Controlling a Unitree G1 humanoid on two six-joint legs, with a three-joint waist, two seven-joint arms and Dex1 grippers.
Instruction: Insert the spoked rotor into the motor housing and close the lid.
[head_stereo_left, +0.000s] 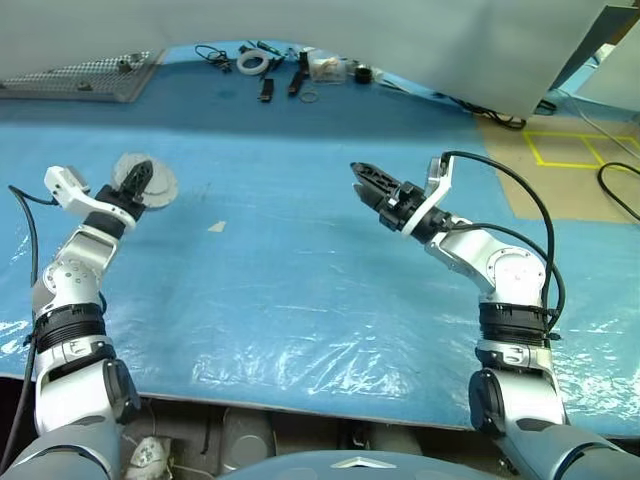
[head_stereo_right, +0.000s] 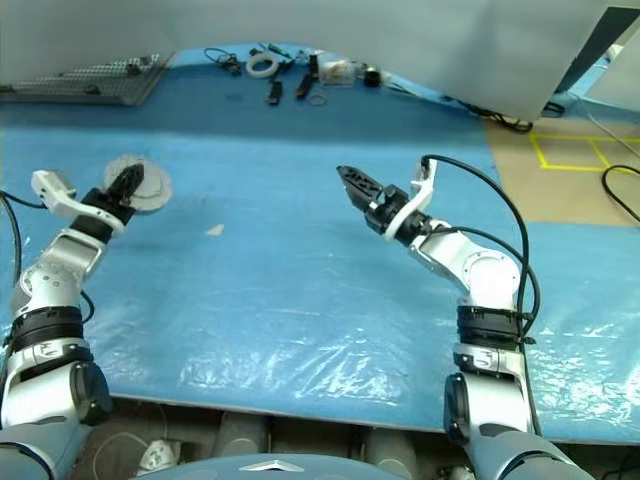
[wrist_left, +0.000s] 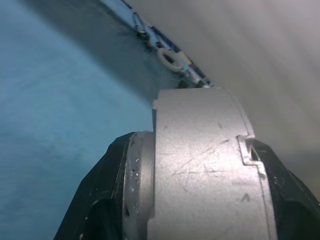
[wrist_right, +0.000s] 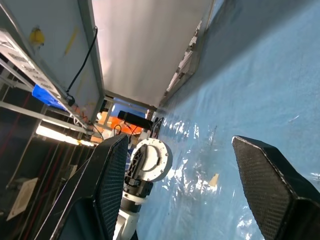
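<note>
Holding the round silver motor housing (head_stereo_left: 150, 182) edge-on between its black fingers, our left pincer (head_stereo_left: 132, 186) hangs over the left part of the blue table (head_stereo_left: 300, 270). Along that wrist we see the housing's scratched metal wall filling the gap between both fingers. Our right pincer (head_stereo_left: 362, 178) stands open and empty above the table's middle, well apart from the left one.

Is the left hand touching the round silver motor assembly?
Touching. In the left wrist view the black fingers press against both sides of the motor assembly, so the left hand grips it.
</note>
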